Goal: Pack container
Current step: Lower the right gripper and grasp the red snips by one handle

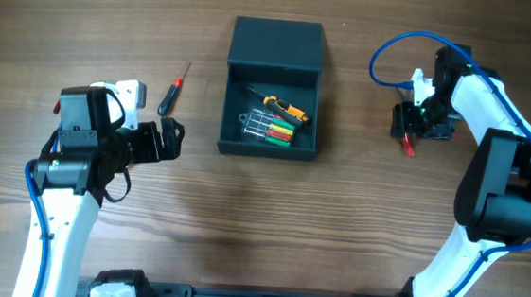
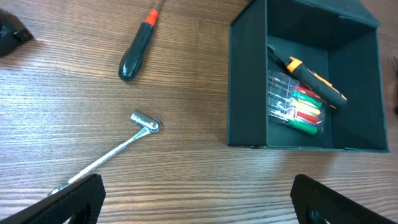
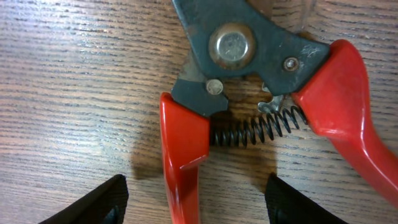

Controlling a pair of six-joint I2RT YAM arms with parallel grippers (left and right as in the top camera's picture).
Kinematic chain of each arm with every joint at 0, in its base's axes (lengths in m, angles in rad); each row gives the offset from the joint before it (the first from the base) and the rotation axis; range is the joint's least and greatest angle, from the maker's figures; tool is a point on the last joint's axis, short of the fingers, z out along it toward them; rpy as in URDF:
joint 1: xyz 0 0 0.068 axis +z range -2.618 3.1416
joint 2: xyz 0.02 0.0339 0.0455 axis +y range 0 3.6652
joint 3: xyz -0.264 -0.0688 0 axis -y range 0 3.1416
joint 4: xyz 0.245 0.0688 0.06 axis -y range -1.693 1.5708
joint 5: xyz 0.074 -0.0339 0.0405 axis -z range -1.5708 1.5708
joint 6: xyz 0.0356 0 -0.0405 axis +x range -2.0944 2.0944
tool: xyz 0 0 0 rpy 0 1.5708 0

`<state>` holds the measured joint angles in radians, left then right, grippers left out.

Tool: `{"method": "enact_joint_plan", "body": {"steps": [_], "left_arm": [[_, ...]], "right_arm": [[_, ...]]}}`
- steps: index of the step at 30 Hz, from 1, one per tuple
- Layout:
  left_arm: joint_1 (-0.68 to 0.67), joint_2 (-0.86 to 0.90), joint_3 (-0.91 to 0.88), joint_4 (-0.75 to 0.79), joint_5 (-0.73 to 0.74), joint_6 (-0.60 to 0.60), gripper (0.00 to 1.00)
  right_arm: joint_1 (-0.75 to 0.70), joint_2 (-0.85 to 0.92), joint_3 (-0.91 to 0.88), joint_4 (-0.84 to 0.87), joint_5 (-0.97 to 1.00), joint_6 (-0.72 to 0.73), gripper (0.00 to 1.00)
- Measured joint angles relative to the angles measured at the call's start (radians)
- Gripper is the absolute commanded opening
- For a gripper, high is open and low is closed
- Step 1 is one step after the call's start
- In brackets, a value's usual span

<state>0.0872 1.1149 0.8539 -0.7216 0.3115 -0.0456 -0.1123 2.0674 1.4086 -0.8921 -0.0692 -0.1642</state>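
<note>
The dark teal-grey container [image 1: 267,151] stands open at the table's middle, its lid [image 1: 277,41] laid back. It also shows in the left wrist view [image 2: 247,81]. Inside lie an orange-and-black tool [image 2: 314,78] and a clear pack of coloured screwdrivers [image 2: 298,109]. My left gripper [image 1: 167,139] is open and empty left of the container, well above the wood [image 2: 199,205]. My right gripper [image 1: 409,129] is open over red-handled spring pliers [image 3: 249,93], with one red handle [image 3: 183,168] between its fingers [image 3: 196,208]. The fingers do not touch the handle.
A black-handled screwdriver with a red collar [image 1: 171,94] lies left of the container and also shows in the left wrist view [image 2: 137,50]. A silver socket wrench [image 2: 118,149] lies on the wood just ahead of my left fingers. A blue cable [image 1: 392,54] loops above the right arm.
</note>
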Motion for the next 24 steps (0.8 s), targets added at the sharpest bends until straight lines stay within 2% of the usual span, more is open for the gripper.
{"method": "enact_joint_plan", "body": {"steps": [24], "left_arm": [[0.0,0.0,0.0,0.0,0.0,0.0,1.0]], "right_arm": [[0.039,0.005,0.0,-0.007,0.071,0.116,0.69]]}}
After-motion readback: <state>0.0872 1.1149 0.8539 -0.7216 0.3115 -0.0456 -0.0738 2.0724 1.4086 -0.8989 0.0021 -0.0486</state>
